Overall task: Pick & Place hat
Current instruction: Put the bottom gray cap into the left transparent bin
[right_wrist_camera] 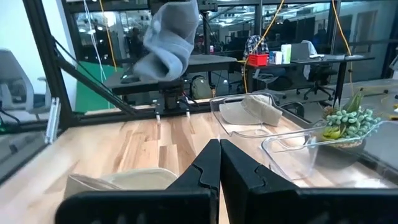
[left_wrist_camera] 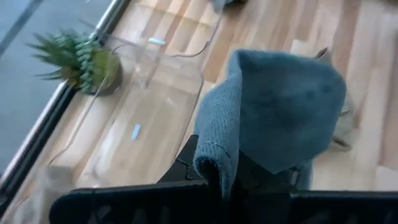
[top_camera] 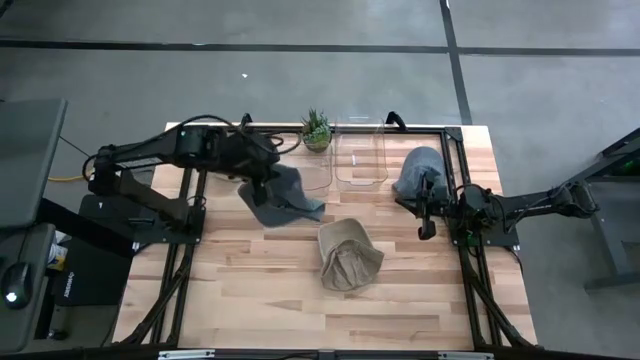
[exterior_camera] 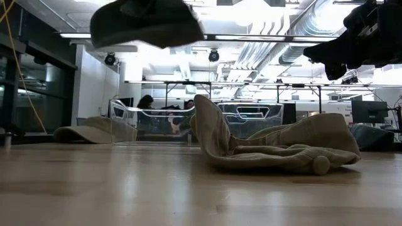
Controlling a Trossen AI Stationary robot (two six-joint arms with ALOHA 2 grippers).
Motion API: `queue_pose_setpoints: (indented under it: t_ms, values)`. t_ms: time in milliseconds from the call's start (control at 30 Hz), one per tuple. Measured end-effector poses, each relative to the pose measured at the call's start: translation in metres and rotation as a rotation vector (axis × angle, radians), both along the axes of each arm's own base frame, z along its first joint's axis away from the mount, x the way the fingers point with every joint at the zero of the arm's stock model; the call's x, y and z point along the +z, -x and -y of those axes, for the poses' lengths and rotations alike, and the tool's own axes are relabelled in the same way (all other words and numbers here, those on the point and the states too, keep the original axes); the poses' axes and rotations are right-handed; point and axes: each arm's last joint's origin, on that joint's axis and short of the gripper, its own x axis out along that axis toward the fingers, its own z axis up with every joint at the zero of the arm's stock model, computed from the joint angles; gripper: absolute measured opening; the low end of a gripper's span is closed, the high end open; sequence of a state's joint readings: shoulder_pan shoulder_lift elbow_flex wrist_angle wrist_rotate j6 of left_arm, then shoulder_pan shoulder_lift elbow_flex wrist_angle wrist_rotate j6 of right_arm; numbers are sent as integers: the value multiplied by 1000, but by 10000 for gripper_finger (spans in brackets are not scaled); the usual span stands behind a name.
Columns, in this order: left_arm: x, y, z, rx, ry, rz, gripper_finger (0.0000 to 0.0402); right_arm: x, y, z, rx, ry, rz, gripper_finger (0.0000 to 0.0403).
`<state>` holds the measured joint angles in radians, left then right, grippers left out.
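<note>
Hat one, a blue-grey cap, hangs from the left hand, whose fingers are clamped on its fabric. The left wrist view shows the cloth draped over the dark fingers, and the low view shows the cap lifted clear of the table. Ahead of and below this hand stand two clear plastic bins, side by side, with a small potted plant just beside the nearer bin.

Status, judged from the present layout:
- Pick of the blue-grey cap: done. The cap is airborne and held.
- Place of that cap: not yet done. It hangs near the edge of the nearer bin, not over its middle, so the carry appears roughly half complete.
- That bin shows no hat inside it in the left wrist view.
- One tan visor-style cap lies on the table outside the bins, as the low view shows.
- A crumpled khaki hat lies on the table between the two arms, well apart from either hand. It appears untouched and probably awaits handling.
- A second blue-grey hat lies just beside the right hand.

The right hand waits at the table's right side with its fingers pressed together on nothing.

Remaining work: release the held cap into a bin, then deal with the three loose hats.
</note>
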<state>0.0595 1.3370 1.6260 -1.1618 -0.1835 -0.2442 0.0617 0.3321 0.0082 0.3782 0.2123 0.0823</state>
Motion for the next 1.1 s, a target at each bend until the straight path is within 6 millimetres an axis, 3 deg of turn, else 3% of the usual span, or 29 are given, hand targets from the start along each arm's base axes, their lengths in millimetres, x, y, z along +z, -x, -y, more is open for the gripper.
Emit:
queue_pose_setpoints:
  t_ms: [400, 500, 700, 800, 967, 1100]
  values:
    - [6, -7, -17, -73, 78, 113, 0, 5, 0, 1, 12, -425, 122, 1]
    - [7, -7, -22, -73, 87, 127, 0, 7, -1, 1, -20, -438, 89, 1]
    - [-1, -17, -29, -79, 91, 96, 0, 59, -14, 1, -21, -296, 131, 29]
    - [-2, -22, -29, -107, 110, 108, 0, 87, -28, 1, -63, -199, 71, 49]
    - [-8, -33, -30, -134, 99, 101, 0, 122, -65, 2, -74, -127, -74, 99]
    - [-8, -34, -31, -143, 79, 94, 0, 136, -100, 2, -39, -98, -187, 156]
